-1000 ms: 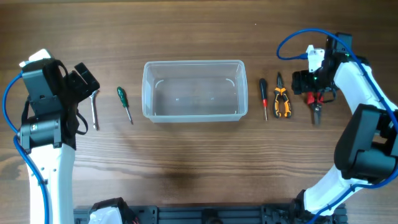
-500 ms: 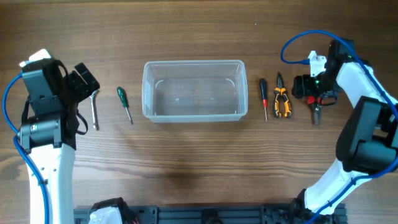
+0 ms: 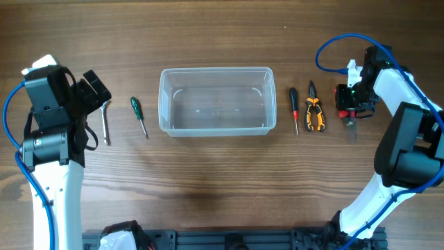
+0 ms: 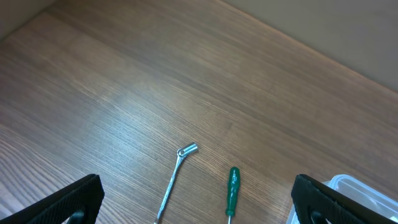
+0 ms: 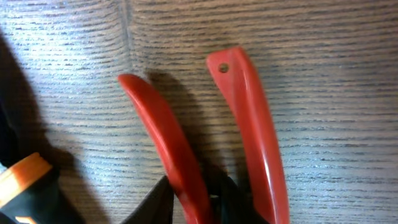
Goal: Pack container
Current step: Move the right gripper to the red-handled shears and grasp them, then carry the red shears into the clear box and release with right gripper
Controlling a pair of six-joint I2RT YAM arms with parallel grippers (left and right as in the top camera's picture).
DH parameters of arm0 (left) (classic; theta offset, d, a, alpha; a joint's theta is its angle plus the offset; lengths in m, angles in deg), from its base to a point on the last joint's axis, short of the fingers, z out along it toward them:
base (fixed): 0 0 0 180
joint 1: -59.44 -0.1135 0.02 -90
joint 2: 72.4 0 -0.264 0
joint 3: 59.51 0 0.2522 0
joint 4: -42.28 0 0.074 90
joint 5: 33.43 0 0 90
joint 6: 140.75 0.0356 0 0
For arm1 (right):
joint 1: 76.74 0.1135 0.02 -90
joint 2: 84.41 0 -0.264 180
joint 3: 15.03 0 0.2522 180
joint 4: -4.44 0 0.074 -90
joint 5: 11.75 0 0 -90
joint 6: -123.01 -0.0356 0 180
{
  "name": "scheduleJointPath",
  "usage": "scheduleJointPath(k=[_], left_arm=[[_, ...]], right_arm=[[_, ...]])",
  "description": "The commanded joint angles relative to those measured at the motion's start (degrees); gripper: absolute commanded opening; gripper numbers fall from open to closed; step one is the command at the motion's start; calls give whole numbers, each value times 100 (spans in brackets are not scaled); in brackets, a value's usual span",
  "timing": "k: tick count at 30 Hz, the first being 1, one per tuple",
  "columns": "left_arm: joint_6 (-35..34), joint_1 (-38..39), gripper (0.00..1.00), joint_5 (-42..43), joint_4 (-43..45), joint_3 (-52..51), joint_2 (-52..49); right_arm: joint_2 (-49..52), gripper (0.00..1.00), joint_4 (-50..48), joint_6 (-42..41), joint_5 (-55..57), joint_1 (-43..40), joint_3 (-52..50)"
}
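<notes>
Overhead: right claw (image 3: 349,104) sits over red-handled pliers (image 5: 254,124), right of the container (image 3: 216,126); open or closed, cannot tell; left claw (image 4: 198,190) spread wide, left of container.

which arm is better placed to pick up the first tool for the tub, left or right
Right. Its gripper sits directly over the red-handled pliers, whose handles fill the right wrist view. The left gripper is open, but its wrist view shows the wrench small and far off.
</notes>
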Motion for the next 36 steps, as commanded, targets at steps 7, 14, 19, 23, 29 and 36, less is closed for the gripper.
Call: scheduleJointPath(k=[7,14,19,23,29,36], left_arm=[[70,-35,100,-72,0,105,-31],[70,-35,100,-72,0,103,-31],[70,-35,100,-72,0,105,-31],[70,-35,100,-72,0,105,-31],[70,-35,100,-72,0,105,-31],[70,-35,100,-72,0,105,-31]], right_arm=[[177,4,76,-448,4,-2,35],[-1388,4,680,-538,-1080,188,1309],[-2629,4,632,-1613,-1401,1331,1685],[-2610,4,533,-2487,-1274,2605,1665],[-1716,4,-74,-1751,-881,4002,1659],[-337,4,-190,4299,-1086,4256,1659]])
